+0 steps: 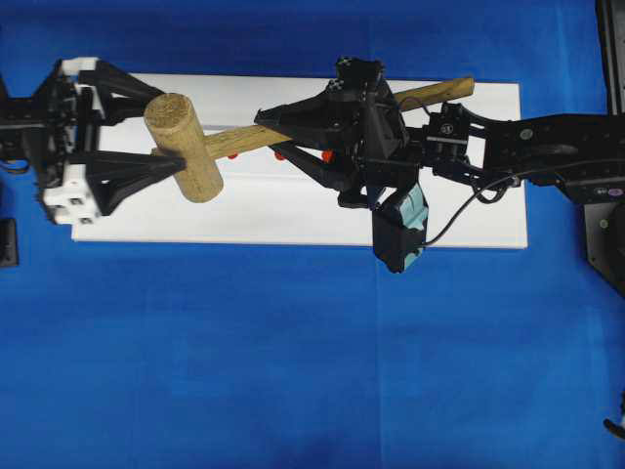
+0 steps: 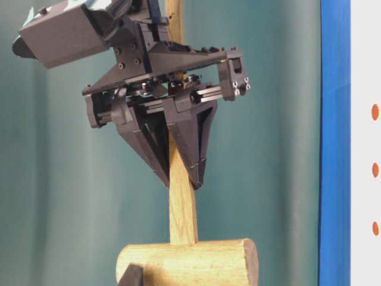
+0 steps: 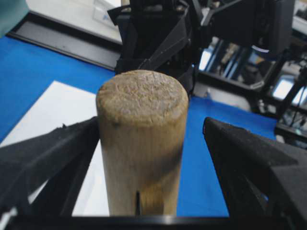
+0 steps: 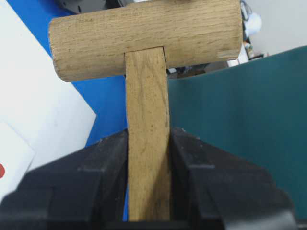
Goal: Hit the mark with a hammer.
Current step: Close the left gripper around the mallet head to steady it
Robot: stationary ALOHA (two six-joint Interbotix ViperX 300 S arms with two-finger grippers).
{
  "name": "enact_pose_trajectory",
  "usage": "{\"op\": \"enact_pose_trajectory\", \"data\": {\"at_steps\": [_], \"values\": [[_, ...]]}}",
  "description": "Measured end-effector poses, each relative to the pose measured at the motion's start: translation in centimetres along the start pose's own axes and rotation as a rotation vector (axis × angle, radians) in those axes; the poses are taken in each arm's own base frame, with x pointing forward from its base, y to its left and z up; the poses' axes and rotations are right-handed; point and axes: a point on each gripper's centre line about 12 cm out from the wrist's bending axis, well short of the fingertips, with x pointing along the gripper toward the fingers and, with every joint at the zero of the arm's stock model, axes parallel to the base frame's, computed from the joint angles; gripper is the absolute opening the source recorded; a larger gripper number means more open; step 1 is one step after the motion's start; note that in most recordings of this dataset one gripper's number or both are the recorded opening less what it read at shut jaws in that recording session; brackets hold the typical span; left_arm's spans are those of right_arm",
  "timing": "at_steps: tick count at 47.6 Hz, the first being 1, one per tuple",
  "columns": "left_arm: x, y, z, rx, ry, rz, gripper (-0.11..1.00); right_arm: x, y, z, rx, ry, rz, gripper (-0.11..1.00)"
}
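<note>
The hammer (image 1: 186, 147), stiff and probably head-heavy, is clamped mid-handle by the right gripper (image 1: 273, 132), while the left gripper (image 1: 161, 127) is spread wide around its head.

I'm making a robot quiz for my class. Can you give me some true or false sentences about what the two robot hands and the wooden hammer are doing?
1. The right gripper is shut on the hammer's handle. True.
2. The left gripper is squeezed tight on the hammer's head. False: its fingers stand wide open on either side of the head, with a gap showing on one side.
3. The hammer is lying flat on the blue cloth. False: it is held up over the white board.
4. Small red dots are on the white board. True.
</note>
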Motion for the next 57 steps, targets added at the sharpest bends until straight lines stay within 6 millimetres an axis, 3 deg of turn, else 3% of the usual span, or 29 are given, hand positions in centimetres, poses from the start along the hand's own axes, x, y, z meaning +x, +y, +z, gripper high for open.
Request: {"op": "enact_pose_trajectory", "data": {"at_steps": [6,17,20,26,47,50,57], "values": [[1.1,0.0,-0.1,0.003,0.012,0.002,0.93,0.0,0.0,0.0,0.003,0.002,0.001,0.09],[1.3,0.3,0.2,-0.001,0.003,0.016,0.88,0.0,0.1,-0.1,0.005,0.005,0.006,0.09],[1.3,0.4,0.2,-0.01,0.006,0.017,0.77,0.0,0.1,-0.1,0.015,0.008,0.005,0.09],[1.3,0.5,0.0,-0.031,0.019,0.025,0.45,0.0,0.2,-0.2,0.045,0.021,0.007,0.09],[1.2,0.5,-0.3,-0.034,0.044,0.028,0.46,0.0,0.4,-0.2,0.066,0.04,0.045,0.11],[1.2,0.5,-0.3,-0.031,0.046,0.028,0.46,-0.1,0.3,-0.1,0.072,0.04,0.046,0.2],[1.2,0.6,-0.5,0.003,0.062,0.034,0.46,-0.4,-0.1,0.0,0.1,0.045,0.043,0.61]]}}
